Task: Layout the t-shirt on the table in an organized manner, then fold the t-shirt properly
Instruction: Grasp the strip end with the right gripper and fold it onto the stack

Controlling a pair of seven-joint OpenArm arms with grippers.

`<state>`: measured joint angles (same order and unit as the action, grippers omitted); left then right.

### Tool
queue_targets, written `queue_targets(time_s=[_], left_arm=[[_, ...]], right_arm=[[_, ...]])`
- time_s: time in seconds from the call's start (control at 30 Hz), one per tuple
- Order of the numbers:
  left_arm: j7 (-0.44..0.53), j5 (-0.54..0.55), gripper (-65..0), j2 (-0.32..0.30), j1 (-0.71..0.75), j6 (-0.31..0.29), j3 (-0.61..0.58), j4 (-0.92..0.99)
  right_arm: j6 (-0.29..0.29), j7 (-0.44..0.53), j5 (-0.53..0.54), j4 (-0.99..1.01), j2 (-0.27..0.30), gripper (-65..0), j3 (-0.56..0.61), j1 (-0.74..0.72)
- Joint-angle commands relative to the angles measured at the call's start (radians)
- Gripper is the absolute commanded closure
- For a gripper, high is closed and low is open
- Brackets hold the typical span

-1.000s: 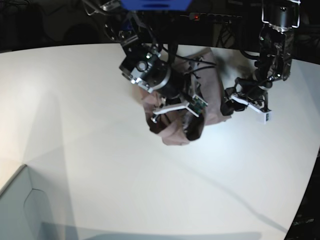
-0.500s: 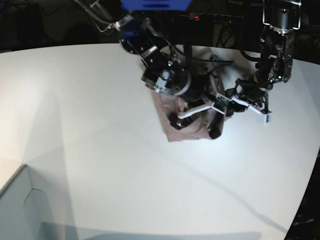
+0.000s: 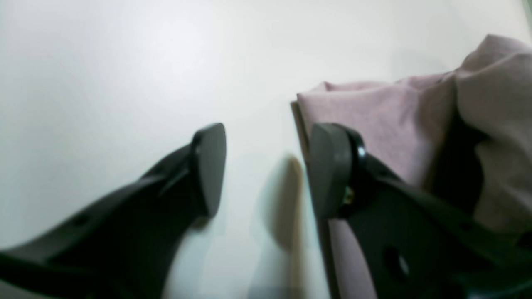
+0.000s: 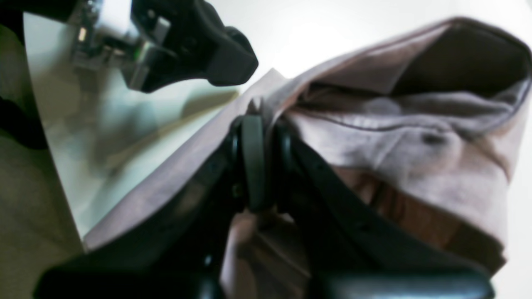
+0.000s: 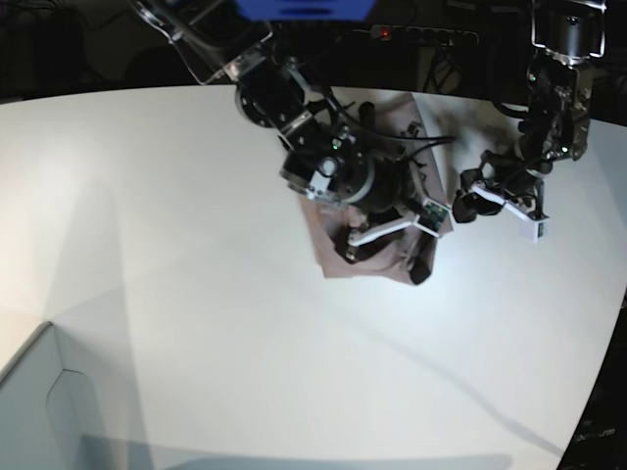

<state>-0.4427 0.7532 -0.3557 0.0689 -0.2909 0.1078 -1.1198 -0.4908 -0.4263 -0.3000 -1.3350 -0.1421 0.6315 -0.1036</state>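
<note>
White table (image 5: 176, 294) fills most of the base view, dark room behind w/ some cables and a power strip (image 5: 411, 35) along the back edge. Pale grey box corner (image 5: 39, 411) pokes in at bottom left.

T-shirt (image 5: 333, 250) is bunched up in a heap toward the far middle of the table, def not laid flat, lots of folds and an open pocket of fabric showing in the right wrist view (image 4: 415, 137).

Right gripper (image 4: 255, 166) is down on top of the heap, jaws pinched nearly together on a fold of the pink cloth, fabric coming out on both sides of the tips. In the base view that arm covers a big part of the shirt, right gripper (image 5: 382, 230) approx in the middle of it.

Left gripper (image 3: 266, 170) sits just beside the shirt's edge, jaws clearly apart w/ bare table between them, nothing held. One finger (image 3: 332, 166) is in front of the shirt's hem (image 3: 374, 124), can't tell if touching. Left gripper in base view (image 5: 500, 201) is just off the heap's side, low by the table.
</note>
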Motion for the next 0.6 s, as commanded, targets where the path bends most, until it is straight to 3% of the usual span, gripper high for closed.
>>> queue_targets(time_s=[0.0,0.23,0.37,0.57], left_arm=[[-0.02,-0.007,-32.5,-0.018,-0.002,0.015,0.017,-0.006],[-0.026,-0.007,-32.5,-0.015,0.013,0.015,0.174,-0.006],[-0.12,-0.007,-32.5,-0.015,0.004,0.009,0.281,-0.006],[-0.198,-0.007,-32.5,-0.015,-0.017,0.009,0.418,-0.006]], right_arm=[[0.004,0.028,0.011,-0.018,-0.015,-6.6,0.001,-0.012],[0.004,0.028,0.012,-0.021,-0.015,-19.8,0.043,-0.012],[0.004,0.028,0.012,-0.099,-0.015,-27.9,0.043,0.017],[0.004,0.027,0.011,-0.281,0.003,-31.6,-0.032,0.104]])
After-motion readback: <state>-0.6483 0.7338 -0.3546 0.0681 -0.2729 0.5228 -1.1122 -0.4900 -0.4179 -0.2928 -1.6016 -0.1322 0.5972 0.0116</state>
